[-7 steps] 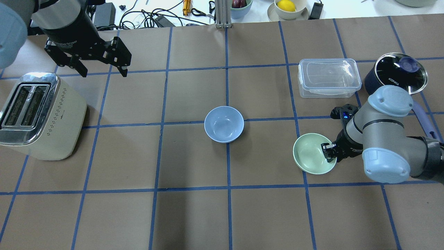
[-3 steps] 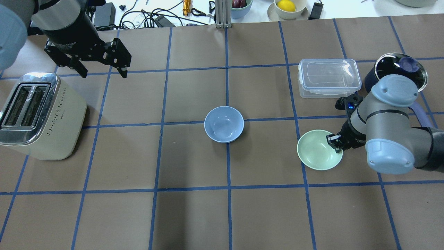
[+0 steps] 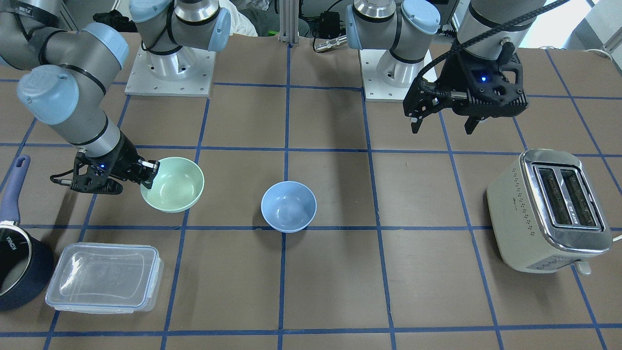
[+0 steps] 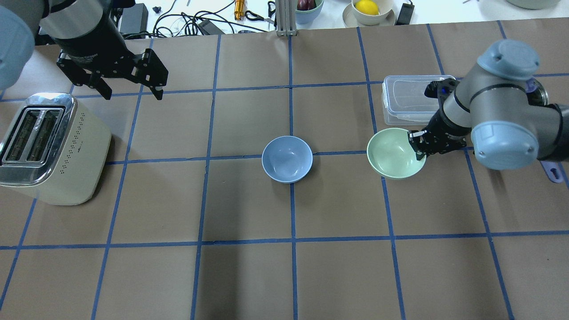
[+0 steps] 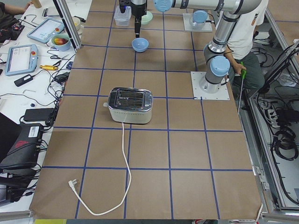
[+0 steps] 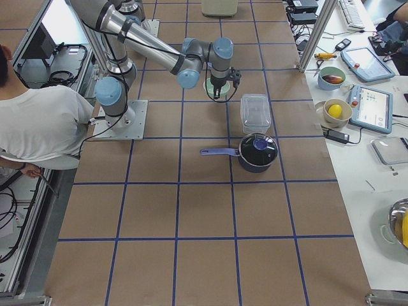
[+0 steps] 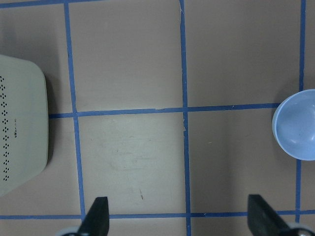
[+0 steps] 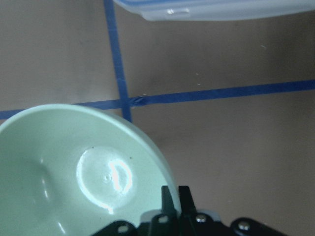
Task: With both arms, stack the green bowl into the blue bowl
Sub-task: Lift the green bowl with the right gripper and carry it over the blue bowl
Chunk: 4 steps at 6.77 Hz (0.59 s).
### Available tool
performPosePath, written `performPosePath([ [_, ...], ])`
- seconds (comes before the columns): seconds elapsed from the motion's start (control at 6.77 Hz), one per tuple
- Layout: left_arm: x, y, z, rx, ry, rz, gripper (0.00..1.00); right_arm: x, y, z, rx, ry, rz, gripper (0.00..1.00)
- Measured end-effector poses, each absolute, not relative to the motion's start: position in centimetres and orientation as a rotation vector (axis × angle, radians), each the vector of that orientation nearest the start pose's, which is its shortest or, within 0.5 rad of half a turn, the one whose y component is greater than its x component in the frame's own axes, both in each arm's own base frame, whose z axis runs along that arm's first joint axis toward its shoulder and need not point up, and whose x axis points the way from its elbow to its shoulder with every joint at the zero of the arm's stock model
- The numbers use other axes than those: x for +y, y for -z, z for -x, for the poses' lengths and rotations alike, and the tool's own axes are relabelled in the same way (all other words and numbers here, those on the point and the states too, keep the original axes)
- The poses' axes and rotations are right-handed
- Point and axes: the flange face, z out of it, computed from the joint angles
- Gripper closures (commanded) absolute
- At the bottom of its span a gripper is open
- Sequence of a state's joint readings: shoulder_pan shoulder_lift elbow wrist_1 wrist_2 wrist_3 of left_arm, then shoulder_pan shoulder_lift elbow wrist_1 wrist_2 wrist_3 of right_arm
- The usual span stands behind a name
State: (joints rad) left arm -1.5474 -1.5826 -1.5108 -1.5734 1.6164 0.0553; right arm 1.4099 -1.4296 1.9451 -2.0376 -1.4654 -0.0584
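Observation:
The green bowl (image 4: 394, 153) is held above the table, right of centre, tilted a little. My right gripper (image 4: 417, 146) is shut on its right rim; the pinch shows in the right wrist view (image 8: 177, 199), with the green bowl (image 8: 74, 172) filling the lower left. The same bowl (image 3: 173, 184) and right gripper (image 3: 149, 174) show in the front view. The blue bowl (image 4: 287, 158) stands upright and empty at the table's centre (image 3: 288, 206) (image 7: 297, 125). My left gripper (image 4: 131, 84) hangs open and empty, high over the far left (image 3: 443, 121).
A cream toaster (image 4: 46, 149) stands at the left. A clear lidded container (image 4: 411, 98) lies just behind the green bowl, and a dark navy saucepan (image 3: 17, 262) sits beyond it, mostly hidden by my right arm in the overhead view. Clutter lies beyond the table's far edge.
My right gripper has lifted the green bowl and carried it back, toward the clear container. The left gripper has not moved.

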Motion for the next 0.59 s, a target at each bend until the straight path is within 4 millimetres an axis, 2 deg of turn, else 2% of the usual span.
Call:
performPosePath([
  [0.15,-50.4,-51.1,11.7,3.093,0.065,-0.048,0.00,-53.3,-30.1,-10.2,3.018,-0.059,-0.196,1.00],
  [0.3,-50.4,-50.9,11.7,3.093,0.062,-0.049,0.00,-54.5,-30.8,-14.8,3.015,-0.060,-0.224,1.00],
  [0.44,-50.4,-50.9,11.8,3.092,0.060,-0.050,0.00,-54.6,-30.7,-19.1,3.014,-0.072,-0.245,1.00],
  [0.59,-50.3,-50.9,11.8,3.092,0.059,-0.051,0.00,-54.1,-29.9,-22.5,3.011,-0.101,-0.249,1.00],
])
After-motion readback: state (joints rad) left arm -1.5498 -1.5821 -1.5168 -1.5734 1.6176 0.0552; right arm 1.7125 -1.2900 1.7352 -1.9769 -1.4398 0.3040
